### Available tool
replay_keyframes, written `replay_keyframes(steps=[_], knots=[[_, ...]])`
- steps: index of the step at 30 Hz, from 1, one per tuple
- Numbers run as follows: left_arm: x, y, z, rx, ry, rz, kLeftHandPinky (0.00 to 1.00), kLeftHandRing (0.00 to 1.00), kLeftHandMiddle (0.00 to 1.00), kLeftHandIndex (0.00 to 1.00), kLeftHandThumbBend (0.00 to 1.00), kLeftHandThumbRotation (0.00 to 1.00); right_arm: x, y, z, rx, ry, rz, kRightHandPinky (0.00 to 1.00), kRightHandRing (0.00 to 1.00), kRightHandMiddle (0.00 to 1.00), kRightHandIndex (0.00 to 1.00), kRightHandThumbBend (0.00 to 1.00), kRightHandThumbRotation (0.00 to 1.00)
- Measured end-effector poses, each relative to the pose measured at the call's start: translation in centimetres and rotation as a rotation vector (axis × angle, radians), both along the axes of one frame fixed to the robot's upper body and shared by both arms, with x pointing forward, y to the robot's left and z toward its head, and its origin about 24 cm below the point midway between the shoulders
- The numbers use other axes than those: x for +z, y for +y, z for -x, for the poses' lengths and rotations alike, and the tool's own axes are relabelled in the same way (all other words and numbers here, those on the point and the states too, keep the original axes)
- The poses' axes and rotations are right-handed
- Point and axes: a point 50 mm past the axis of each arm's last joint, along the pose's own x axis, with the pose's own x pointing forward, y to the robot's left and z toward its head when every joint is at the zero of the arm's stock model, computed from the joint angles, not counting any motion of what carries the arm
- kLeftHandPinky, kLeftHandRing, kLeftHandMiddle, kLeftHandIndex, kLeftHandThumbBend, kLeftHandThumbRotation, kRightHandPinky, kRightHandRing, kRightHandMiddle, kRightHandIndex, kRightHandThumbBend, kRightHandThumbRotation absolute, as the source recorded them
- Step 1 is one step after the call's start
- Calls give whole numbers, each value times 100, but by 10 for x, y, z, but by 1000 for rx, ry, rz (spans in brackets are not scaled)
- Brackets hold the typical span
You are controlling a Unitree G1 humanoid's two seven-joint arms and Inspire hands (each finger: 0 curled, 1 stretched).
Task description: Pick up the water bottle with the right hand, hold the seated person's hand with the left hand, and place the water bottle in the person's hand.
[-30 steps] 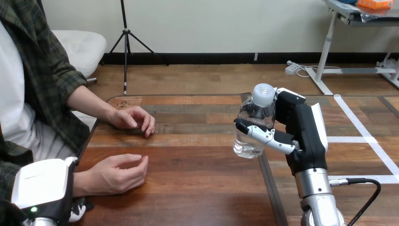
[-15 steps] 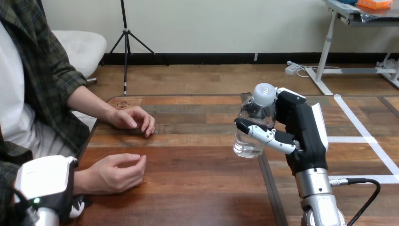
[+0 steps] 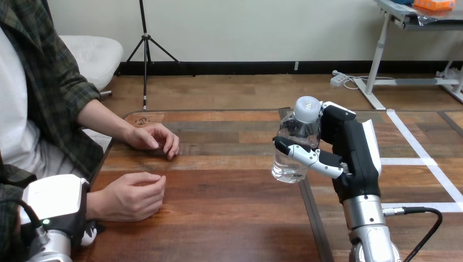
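Clear, see-through plastic water bottle (image 3: 292,144) with a pale grey-white screw cap (image 3: 307,109), standing upright and lifted off the worktop (image 3: 229,207), a little right of the middle of the scene. Rounded shoulder under the cap, straight walls below, wood grain showing through them. Holding clear water (image 3: 286,170); level hard to read through the plastic. Gripped by the right robot hand (image 3: 352,147): black-and-white thumb laid across the near face of the bottle at about mid-height, fingers wrapped round the far side up near the shoulder just below the cap, white-shelled back turned to the right, silver forearm rising from the near right edge. Base of the bottle hanging above a dark seam in the worktop, touching nothing but that hand. At the near left corner, left robot hand (image 3: 54,204), white shell uppermost, just beside the wrist of the person's near hand (image 3: 131,195); cannot tell whether open or closed, nor whether in contact with that wrist. Person's near hand resting on the worktop at the left, loosely curled, thumb side up, holding nothing. Person's far hand (image 3: 155,137) farther back on the left, also down on the worktop, palm down with fingers bent. Both well apart from the bottle, with bare wood between.
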Motion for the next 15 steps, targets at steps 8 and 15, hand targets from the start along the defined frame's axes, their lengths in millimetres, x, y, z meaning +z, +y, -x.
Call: replay_keyframes(steps=[8, 15], knots=[[-2, 1, -4, 0, -8, -10, 76, 78, 79, 77, 78, 0, 0, 0, 0, -6, -1, 13, 39, 41, 43, 43, 63, 0], [-4, 2, -5, 0, -15, -10, 75, 78, 79, 77, 78, 0, 0, 0, 0, -6, -1, 10, 39, 41, 43, 43, 63, 0]])
